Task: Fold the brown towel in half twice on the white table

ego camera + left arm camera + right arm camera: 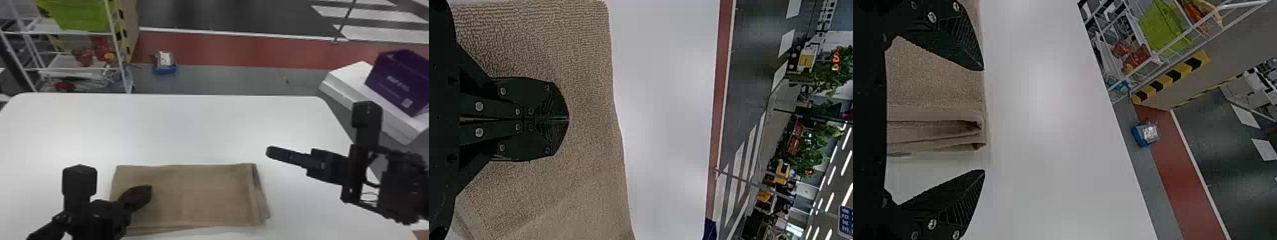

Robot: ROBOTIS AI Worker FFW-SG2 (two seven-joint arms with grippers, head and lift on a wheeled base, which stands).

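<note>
The brown towel (198, 194) lies folded as a flat rectangle near the front of the white table (191, 127), its layered edges showing at the right end. My left gripper (148, 193) is over the towel's left part; in the left wrist view the same gripper (568, 119) is shut, its fingers together above the towel (584, 65). To the right of the towel and a little above the table is my right gripper (271, 153). In the right wrist view that gripper (984, 120) stands open, with the folded end of the towel (933, 80) beyond the gap between its fingers.
A wire shelf (73, 68) with a green basket (76, 14) stands beyond the table's far left. A purple box (399, 83) rests on a white surface (348, 78) at the right. A small blue object (165, 63) lies on the floor past the far edge.
</note>
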